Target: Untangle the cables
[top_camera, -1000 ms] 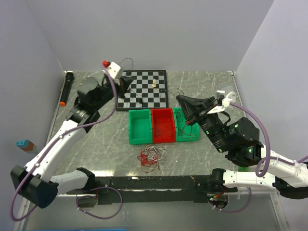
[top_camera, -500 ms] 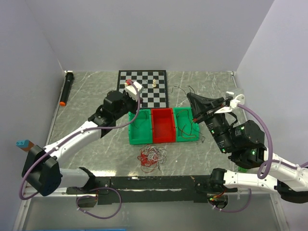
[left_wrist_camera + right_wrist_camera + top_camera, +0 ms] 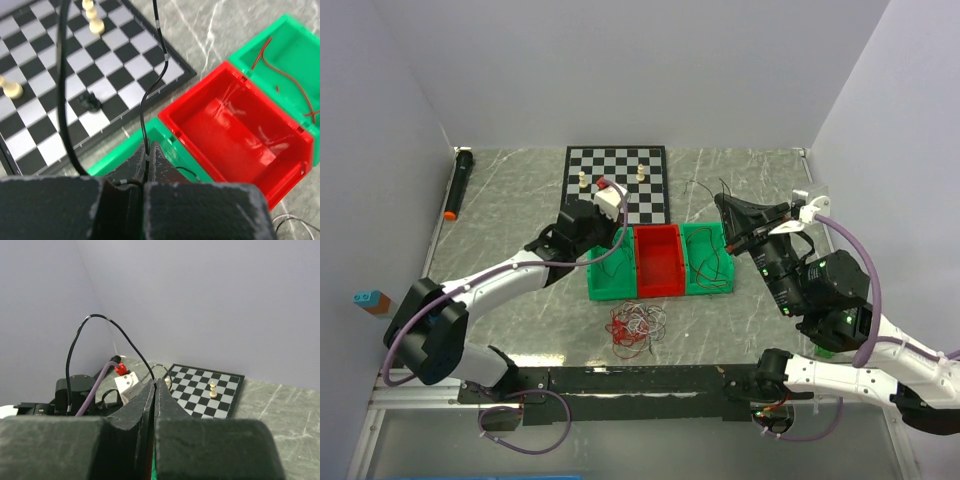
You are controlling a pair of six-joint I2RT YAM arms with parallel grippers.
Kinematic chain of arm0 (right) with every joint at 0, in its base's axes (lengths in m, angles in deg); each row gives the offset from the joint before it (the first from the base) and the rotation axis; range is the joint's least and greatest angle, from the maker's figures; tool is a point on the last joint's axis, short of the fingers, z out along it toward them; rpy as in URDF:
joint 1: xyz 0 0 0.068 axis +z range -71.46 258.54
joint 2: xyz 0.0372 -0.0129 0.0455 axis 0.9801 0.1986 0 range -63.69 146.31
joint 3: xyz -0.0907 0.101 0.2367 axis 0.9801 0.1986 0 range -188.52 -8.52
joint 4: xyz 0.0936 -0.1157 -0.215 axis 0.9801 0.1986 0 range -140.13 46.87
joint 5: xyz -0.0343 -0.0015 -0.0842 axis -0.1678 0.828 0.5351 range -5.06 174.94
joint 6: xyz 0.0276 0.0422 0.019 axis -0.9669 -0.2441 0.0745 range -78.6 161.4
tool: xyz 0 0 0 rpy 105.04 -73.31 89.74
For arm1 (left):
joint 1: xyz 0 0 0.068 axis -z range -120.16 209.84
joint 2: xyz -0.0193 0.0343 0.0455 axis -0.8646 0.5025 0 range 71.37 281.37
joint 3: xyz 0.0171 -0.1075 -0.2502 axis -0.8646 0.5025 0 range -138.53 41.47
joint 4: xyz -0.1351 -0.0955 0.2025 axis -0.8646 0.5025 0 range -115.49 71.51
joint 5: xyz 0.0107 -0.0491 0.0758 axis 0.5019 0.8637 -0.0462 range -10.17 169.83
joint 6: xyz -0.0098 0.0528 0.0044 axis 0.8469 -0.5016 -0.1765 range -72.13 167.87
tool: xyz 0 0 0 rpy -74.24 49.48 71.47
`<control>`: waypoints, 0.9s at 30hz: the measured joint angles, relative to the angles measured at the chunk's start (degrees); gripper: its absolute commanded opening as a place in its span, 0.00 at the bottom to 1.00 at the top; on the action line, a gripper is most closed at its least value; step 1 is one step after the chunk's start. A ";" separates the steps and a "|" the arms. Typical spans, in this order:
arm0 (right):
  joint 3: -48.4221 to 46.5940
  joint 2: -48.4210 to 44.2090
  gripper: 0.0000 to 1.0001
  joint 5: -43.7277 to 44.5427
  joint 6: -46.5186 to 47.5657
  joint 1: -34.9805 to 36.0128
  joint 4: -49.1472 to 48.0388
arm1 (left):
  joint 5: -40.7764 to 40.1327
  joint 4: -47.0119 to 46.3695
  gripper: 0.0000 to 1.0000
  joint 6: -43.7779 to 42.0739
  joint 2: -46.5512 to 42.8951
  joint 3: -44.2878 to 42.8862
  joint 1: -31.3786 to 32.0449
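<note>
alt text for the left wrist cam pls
The left hand is shut on a thin black cable that runs up across a chessboard holding a few pieces. To the right sit a red bin and, past it, a green bin with a red wire in it.

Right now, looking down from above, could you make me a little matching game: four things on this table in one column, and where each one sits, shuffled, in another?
Things
1. red bin
2. tangle of cables
3. chessboard
4. black stick with an orange tip

Places
a. along the left edge of the table
b. between the left green bin and the right green bin
c. at the far side, behind the bins
d. on the near side, in front of the bins

Pairs: 1-b, 2-d, 3-c, 4-a.
</note>
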 measured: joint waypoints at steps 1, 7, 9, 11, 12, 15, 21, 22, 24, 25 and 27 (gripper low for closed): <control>0.20 -0.02 0.00 -0.37 -0.20 -0.48 0.20 | -0.11 -0.07 0.01 0.52 0.33 0.24 0.02; 1.42 -0.28 0.00 -3.48 -2.05 -4.57 1.42 | -0.61 0.02 0.02 1.92 1.62 2.95 0.07; 1.90 -0.35 0.00 -4.81 -3.02 -6.05 1.73 | -0.61 0.07 0.07 1.99 2.56 3.69 0.15; 2.29 -0.35 0.00 -6.08 -4.02 -7.50 2.10 | -0.61 0.28 0.22 2.05 3.30 4.48 0.35; 2.56 -0.35 0.00 -6.73 -4.52 -8.13 2.16 | -0.61 0.50 0.22 2.08 3.54 4.79 0.42; 2.84 -0.35 0.00 -8.24 -5.55 -9.35 2.80 | -0.72 0.66 0.23 2.14 3.69 5.79 0.55; 2.86 -0.31 0.00 -9.97 -6.95 -10.05 2.97 | -2.08 0.17 0.40 1.99 3.69 6.38 0.61; 2.86 -0.31 0.00 -10.12 -7.04 -10.16 2.95 | -2.16 0.02 0.43 1.73 3.69 6.38 0.61; 2.86 -0.31 0.00 -10.38 -7.30 -10.40 2.97 | -2.54 -0.02 0.56 1.51 3.67 6.38 0.61; 2.86 -0.28 0.00 -10.45 -7.39 -10.47 2.97 | -2.56 0.00 0.59 1.22 3.65 6.38 0.61; 2.86 -0.20 0.00 -10.80 -7.63 -10.67 2.95 | -2.54 0.24 0.63 0.79 3.45 6.34 0.61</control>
